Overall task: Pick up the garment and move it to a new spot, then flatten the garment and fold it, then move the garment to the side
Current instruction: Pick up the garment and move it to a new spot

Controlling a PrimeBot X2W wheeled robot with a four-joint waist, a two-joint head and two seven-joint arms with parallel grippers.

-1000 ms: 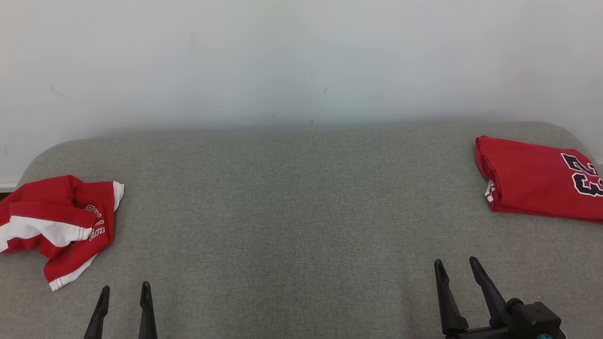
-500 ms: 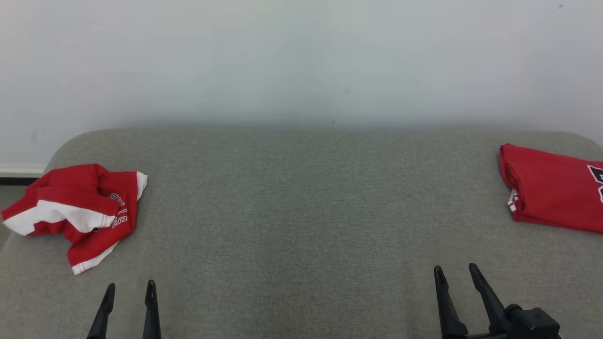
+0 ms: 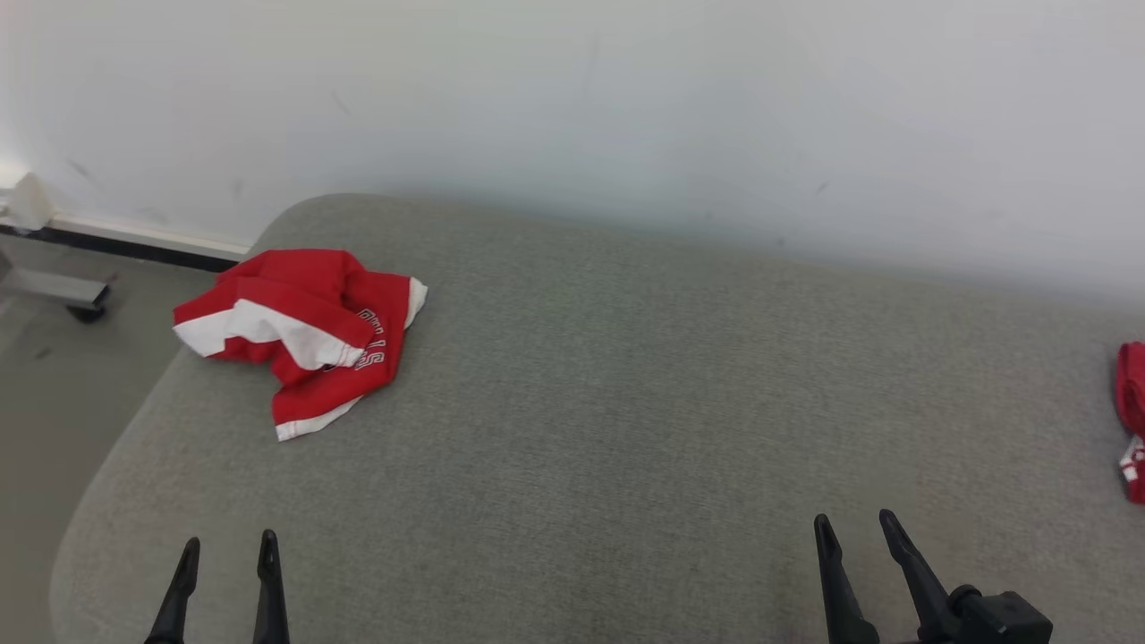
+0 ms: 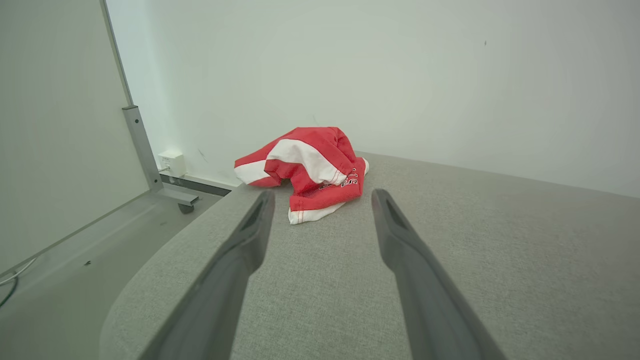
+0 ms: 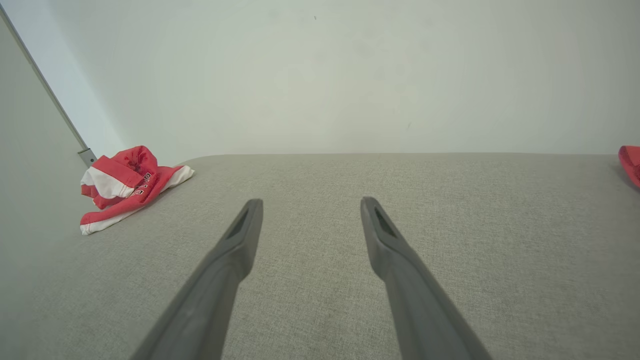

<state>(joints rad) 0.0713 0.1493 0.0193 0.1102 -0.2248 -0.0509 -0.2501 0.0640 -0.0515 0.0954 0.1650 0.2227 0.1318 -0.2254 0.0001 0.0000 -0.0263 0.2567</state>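
A crumpled red and white garment [image 3: 304, 335] lies in a heap near the far left corner of the grey padded surface [image 3: 626, 402]. In the left wrist view the garment [image 4: 310, 167] sits just beyond the fingertips, straight ahead. The right wrist view shows the garment [image 5: 125, 185] far off to the left. My left gripper [image 3: 228, 546] hovers open near the front left edge, well short of the garment. My right gripper [image 3: 850, 523] is open at the front right, nothing between its fingers.
A second red garment [image 3: 1132, 416], folded, lies at the right edge of the surface, its corner [image 5: 631, 162] visible in the right wrist view. A white wall [image 3: 572, 107] backs the surface. Left of it are bare floor [image 3: 54, 376], a metal frame foot [image 4: 170, 192] and a wall socket [image 4: 171, 162].
The head camera has turned left, so the whole picture slid right: the crumpled garment now sits nearer the middle and the folded one is almost out of frame. Both grippers stay open.
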